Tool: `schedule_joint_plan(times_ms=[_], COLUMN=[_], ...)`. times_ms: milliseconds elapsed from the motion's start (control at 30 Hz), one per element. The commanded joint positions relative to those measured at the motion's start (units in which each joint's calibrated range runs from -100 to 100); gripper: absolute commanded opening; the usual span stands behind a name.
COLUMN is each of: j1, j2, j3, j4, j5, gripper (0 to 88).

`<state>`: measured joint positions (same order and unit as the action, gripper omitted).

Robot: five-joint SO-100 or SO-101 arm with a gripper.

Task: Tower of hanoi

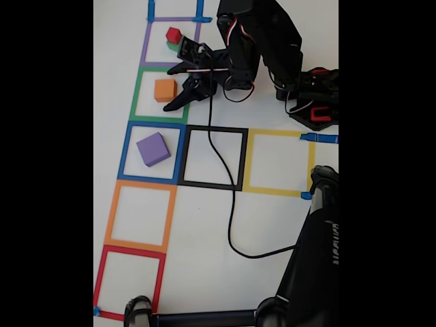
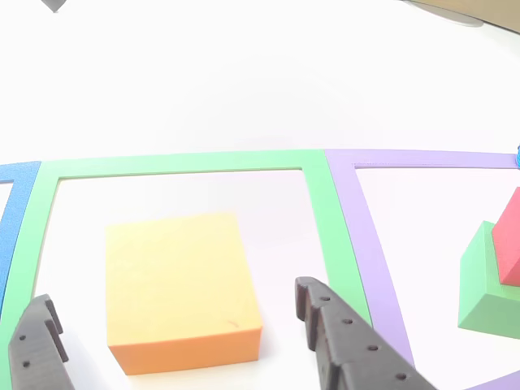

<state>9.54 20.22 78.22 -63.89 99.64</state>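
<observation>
Red cube (image 2: 509, 237) cut off; green cube (image 2: 486, 281) beneath.

1. Purple cube (image 1: 152, 149): biggest, flat on the table, left of centre in the fixed view.
2. Orange cube (image 1: 165, 90): above it, upper left.
3. Red cube (image 1: 174, 35) stacked on green cube (image 2: 487, 280), near the top edge.

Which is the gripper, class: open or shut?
Open. In the other view the gripper has its two fingers set apart, one either side of the orange cube, not touching it.
</observation>
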Motion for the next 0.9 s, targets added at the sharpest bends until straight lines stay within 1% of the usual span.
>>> schedule_joint_plan(times_ms=[0, 167, 467, 867], j1=[-0.62, -0.62, -1.96, -3.5], j2=[0.57, 1.46, 1.94, 0.89], j3=[-1.49, -2.13, -2.22, -2.13], j4=[-1.13, -1.13, -1.13, -1.13], j5=[0.36, 0.36, 0.36, 0.36], gripper=[31.4, 29.0, 19.2, 9.2])
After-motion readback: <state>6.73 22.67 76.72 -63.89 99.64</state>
